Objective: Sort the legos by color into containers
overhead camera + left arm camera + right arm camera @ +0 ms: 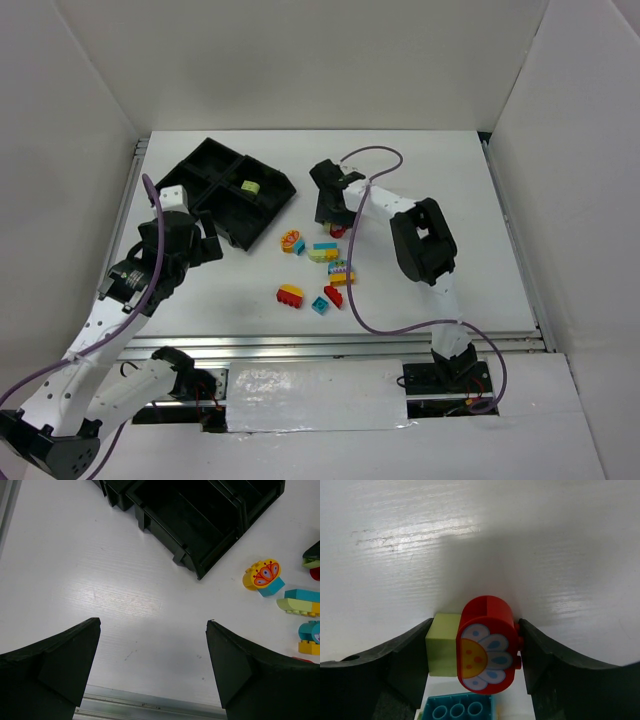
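My right gripper (333,214) (475,647) is down at the table right of the black tray, its jaws pressed against both sides of a red flower brick (487,645) (338,232) with a pale green block (442,645) joined to it. A teal brick (457,710) lies just beneath. My left gripper (205,246) (152,625) hangs open and empty near the tray's front corner. The tray (215,195) (187,560) holds one pale green brick (250,187) in a far compartment.
Loose legos lie on the table: an orange flower brick (292,241) (262,575), a teal and green one (324,251) (302,602), a multicoloured one (341,272), a red and yellow one (291,295), a small teal one (320,306), a red one (333,296).
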Available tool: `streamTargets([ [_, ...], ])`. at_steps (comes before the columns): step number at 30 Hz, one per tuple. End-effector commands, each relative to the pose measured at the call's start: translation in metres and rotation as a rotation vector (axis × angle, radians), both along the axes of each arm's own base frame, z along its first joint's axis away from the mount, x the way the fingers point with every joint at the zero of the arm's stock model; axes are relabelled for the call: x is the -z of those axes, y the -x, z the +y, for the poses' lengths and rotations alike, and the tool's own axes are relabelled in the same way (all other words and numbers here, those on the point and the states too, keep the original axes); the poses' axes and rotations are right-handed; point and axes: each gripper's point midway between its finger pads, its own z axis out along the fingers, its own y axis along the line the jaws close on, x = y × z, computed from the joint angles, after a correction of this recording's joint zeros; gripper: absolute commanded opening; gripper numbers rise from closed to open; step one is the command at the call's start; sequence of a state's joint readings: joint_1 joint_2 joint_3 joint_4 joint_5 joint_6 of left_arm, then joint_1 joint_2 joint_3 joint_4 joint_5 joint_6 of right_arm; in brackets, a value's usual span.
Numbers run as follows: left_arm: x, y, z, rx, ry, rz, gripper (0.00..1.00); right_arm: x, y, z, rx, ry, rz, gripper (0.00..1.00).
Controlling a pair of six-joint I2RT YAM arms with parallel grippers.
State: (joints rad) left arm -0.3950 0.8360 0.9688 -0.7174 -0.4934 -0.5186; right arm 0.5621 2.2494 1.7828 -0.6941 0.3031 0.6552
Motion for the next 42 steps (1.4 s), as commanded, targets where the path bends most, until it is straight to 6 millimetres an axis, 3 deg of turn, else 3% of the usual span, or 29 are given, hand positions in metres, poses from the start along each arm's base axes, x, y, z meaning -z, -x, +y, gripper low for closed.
streamTargets([
  [1, -0.010, -0.007, -0.002, 0.016, 0.002, -0.043, 0.99, -0.020, 0.003, -0.002, 0.010, -0.044, -0.043, 0.14],
  [2, -0.010, -0.007, -0.002, 0.017, 0.002, -0.042, 0.99, -0.024, 0.002, -0.003, 0.016, -0.046, -0.057, 0.02],
  [5, -0.009, -0.009, -0.010, 0.046, 0.024, -0.029, 0.99, -0.052, 0.000, -0.003, 0.024, -0.061, -0.116, 0.01],
  [6, -0.010, -0.009, -0.016, 0.072, 0.041, -0.028, 1.00, -0.072, 0.001, -0.005, 0.028, -0.072, -0.146, 0.01],
  [7, -0.013, -0.010, -0.037, 0.167, 0.105, -0.032, 0.99, -0.084, 0.002, -0.004, 0.031, -0.078, -0.167, 0.00],
  [8, -0.015, -0.011, -0.049, 0.227, 0.138, -0.034, 0.99, -0.111, 0.003, -0.009, 0.055, -0.089, -0.224, 0.00],
  [10, -0.027, -0.010, -0.085, 0.367, 0.277, -0.054, 0.99, -0.133, 0.015, -0.007, 0.061, -0.094, -0.271, 0.00],
  [11, -0.031, -0.010, -0.098, 0.413, 0.326, -0.069, 0.99, -0.162, 0.022, -0.010, 0.089, -0.120, -0.336, 0.00],
  [12, -0.025, -0.007, -0.112, 0.467, 0.380, -0.064, 0.99, -0.164, 0.033, -0.006, 0.082, -0.123, -0.346, 0.00],
  [14, -0.050, -0.008, -0.148, 0.587, 0.537, -0.166, 1.00, -0.196, 0.047, -0.010, 0.123, -0.160, -0.426, 0.00],
  [16, -0.048, 0.001, -0.176, 0.661, 0.646, -0.174, 1.00, -0.206, 0.068, -0.003, 0.120, -0.176, -0.450, 0.00],
  [17, -0.060, -0.002, -0.190, 0.721, 0.692, -0.245, 0.99, -0.222, 0.077, -0.003, 0.132, -0.214, -0.483, 0.00],
  [19, -0.072, 0.006, -0.210, 0.781, 0.774, -0.288, 0.99, -0.230, 0.092, -0.001, 0.136, -0.238, -0.503, 0.00],
  [20, -0.088, 0.004, -0.218, 0.815, 0.806, -0.365, 0.99, -0.247, 0.106, 0.008, 0.123, -0.302, -0.532, 0.00],
  [21, -0.087, 0.006, -0.225, 0.825, 0.824, -0.372, 0.99, -0.244, 0.114, 0.008, 0.123, -0.313, -0.533, 0.00],
  [23, -0.098, 0.007, -0.236, 0.843, 0.860, -0.426, 0.99, -0.265, 0.133, 0.016, 0.115, -0.410, -0.573, 0.00],
  [24, -0.100, 0.005, -0.237, 0.833, 0.867, -0.447, 0.99, -0.262, 0.138, 0.015, 0.113, -0.418, -0.574, 0.00],
  [26, -0.102, 0.006, -0.242, 0.843, 0.884, -0.479, 0.99, -0.277, 0.153, 0.024, 0.087, -0.490, -0.600, 0.00],
  [27, -0.113, 0.009, -0.245, 0.859, 0.901, -0.524, 0.99, -0.278, 0.157, 0.026, 0.083, -0.498, -0.600, 0.00],
  [35, -0.104, 0.005, -0.263, 0.871, 0.911, -0.499, 0.94, -0.293, 0.176, 0.040, 0.042, -0.540, -0.617, 0.00],
  [40, -0.101, 0.003, -0.259, 0.845, 0.887, -0.513, 0.88, -0.298, 0.187, 0.052, 0.010, -0.563, -0.614, 0.00],
  [42, -0.104, 0.001, -0.253, 0.823, 0.869, -0.537, 0.80, -0.298, 0.191, 0.056, 0.000, -0.571, -0.609, 0.00],
])
